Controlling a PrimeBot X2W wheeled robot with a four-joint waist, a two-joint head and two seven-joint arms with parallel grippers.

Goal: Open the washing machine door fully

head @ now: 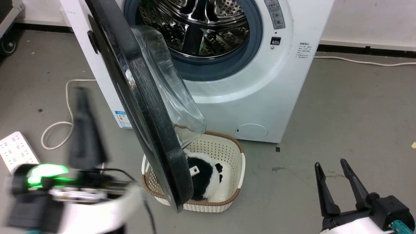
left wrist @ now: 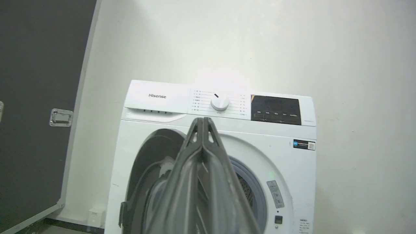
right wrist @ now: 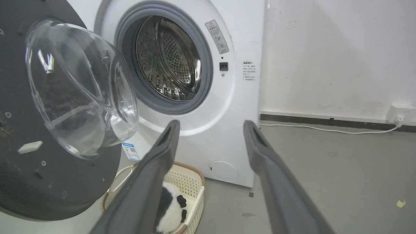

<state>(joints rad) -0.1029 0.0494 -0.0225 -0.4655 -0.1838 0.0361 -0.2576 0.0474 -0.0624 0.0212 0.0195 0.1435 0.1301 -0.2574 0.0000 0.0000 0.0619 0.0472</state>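
Observation:
The washing machine door (head: 143,107), black-rimmed with a clear glass bowl (right wrist: 81,87), stands swung out roughly edge-on to the head view, hinged at the left of the white washing machine (head: 260,84). The steel drum (head: 198,26) and grey gasket are exposed. My left gripper (head: 85,97) is blurred at the lower left, left of the door's outer face and apart from it; in the left wrist view its fingers (left wrist: 203,125) meet at the tips with nothing between them. My right gripper (head: 331,167) stands open at the lower right, empty, well clear of the machine.
A cream basket (head: 234,182) holding a black-and-white plush toy (head: 204,178) sits on the floor under the door's lower edge. A white power strip (head: 16,149) and its cable (head: 55,130) lie at the left. A cable (head: 364,61) runs along the right wall.

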